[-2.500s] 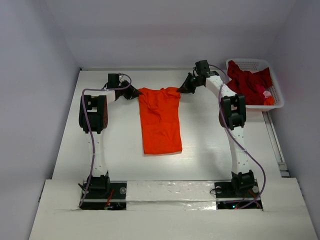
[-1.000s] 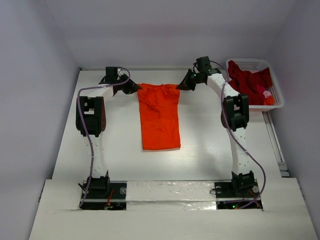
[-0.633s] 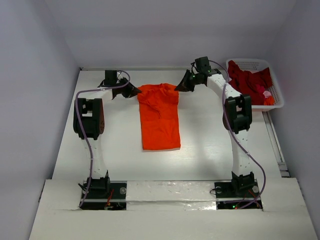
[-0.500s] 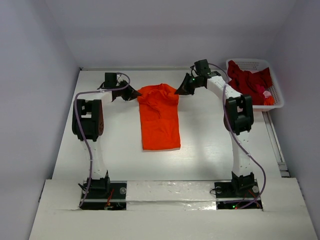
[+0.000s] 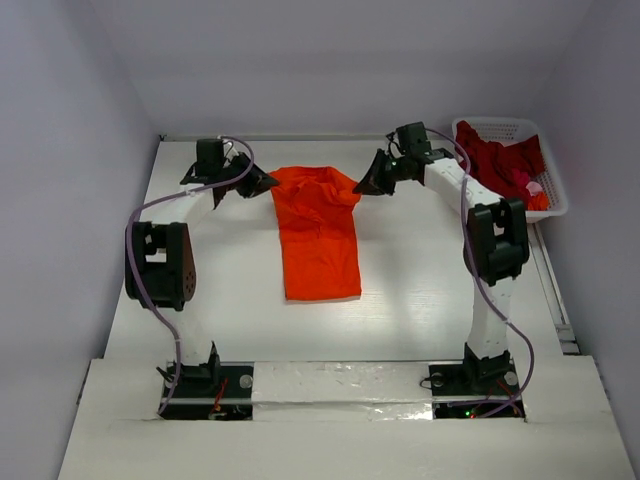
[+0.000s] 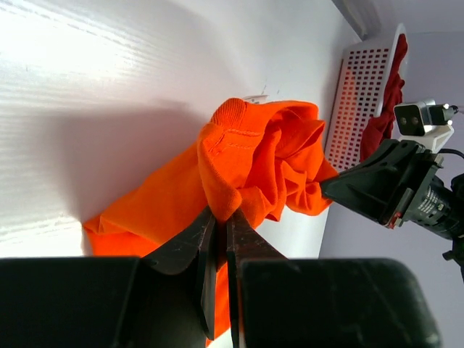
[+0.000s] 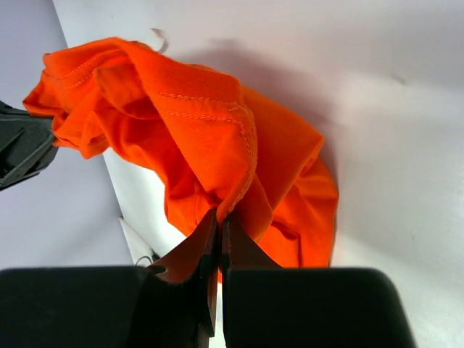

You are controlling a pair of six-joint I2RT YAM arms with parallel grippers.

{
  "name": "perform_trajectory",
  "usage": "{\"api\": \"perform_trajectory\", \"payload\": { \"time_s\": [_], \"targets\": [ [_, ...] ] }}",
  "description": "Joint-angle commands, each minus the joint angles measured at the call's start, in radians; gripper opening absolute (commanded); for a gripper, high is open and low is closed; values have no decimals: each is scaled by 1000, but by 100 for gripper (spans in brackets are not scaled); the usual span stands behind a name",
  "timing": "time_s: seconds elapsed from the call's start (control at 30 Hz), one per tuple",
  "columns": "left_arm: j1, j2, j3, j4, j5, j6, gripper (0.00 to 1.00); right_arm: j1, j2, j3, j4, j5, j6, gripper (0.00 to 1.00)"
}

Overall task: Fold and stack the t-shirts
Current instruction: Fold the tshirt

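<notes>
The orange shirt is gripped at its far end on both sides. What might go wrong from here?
1. The left end effector and right end effector each pinch only a small fold of the orange t-shirt; one side might slip free mid-fold.
2. The cloth between them is bunched and slack, so the fold may land creased or lopsided.
3. The near part lies on the table; it could drag out of place.

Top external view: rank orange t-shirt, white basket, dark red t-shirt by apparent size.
1. orange t-shirt, barely ahead
2. white basket, near enough alike to be unsure
3. dark red t-shirt heaped in it, clearly smallest
</notes>
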Motion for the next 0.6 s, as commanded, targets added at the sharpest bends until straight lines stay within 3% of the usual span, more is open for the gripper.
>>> {"api": "perform_trajectory", "payload": {
  "time_s": [0.0,0.57],
  "targets": [
    [-4,-77,-45,-34,2,34,1,14,-91,-59,53,2,-14,0],
    [-42,-353,-251,-75,-43,56,2,62,-379,-383,109,33,-16,0]
  ]
}}
